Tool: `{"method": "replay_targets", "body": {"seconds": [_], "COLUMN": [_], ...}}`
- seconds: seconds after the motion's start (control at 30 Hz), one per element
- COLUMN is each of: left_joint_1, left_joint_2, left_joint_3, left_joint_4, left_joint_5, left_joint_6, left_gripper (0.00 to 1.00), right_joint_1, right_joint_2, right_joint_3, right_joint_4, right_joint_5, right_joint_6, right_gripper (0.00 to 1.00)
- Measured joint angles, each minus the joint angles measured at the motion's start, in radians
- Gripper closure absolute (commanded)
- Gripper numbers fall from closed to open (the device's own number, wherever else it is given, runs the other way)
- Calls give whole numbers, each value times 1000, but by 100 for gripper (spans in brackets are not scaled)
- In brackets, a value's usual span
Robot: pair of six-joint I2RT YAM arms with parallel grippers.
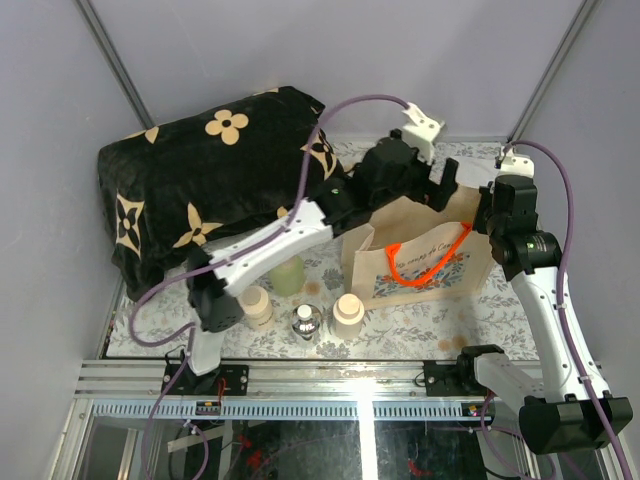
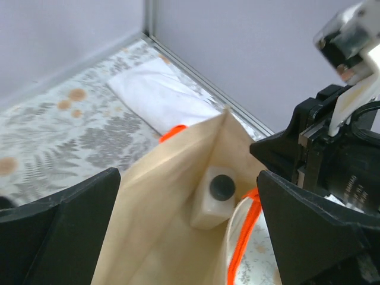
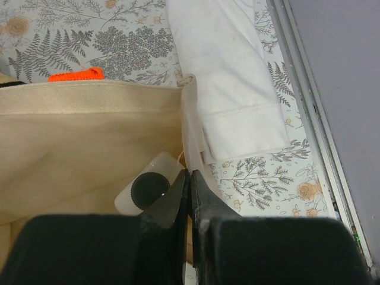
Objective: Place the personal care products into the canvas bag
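Your left gripper hangs wide open over the canvas bag. The white bottle lies inside the bag, dark cap toward the opening, right below the gap between the jaws and touching neither. Your right gripper is clamped on the bag's rim. The green bottle, both cream bottles and the clear bottle stand outside on the table.

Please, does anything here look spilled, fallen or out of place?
Nothing stands out. The white bottle leans in a corner of the bag, which stands upright, and nothing is spilled or damaged.
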Motion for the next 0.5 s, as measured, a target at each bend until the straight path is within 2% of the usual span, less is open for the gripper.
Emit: {"method": "replay_targets", "body": {"seconds": [0.1, 0.27, 0.4, 0.5], "left_joint_1": [22, 118, 180, 217], "left_joint_2": [-120, -291, -357, -397], "left_joint_3": [-85, -200, -195, -196], "left_joint_4": [6, -18, -147, -303], "left_joint_5": [-44, -56, -117, -163], "left_joint_6": [16, 21, 28, 9], "left_gripper": [0, 0, 0, 0], "right_joint_1": [0, 0, 0, 0], "right_joint_2": [0, 0, 0, 5], "right_joint_3": [0, 0, 0, 3], "right_joint_4": [0, 0, 0, -3], "right_joint_5": [0, 0, 0, 0], "right_joint_6": [0, -1, -4, -9], "right_gripper": [100, 100, 100, 100]}}
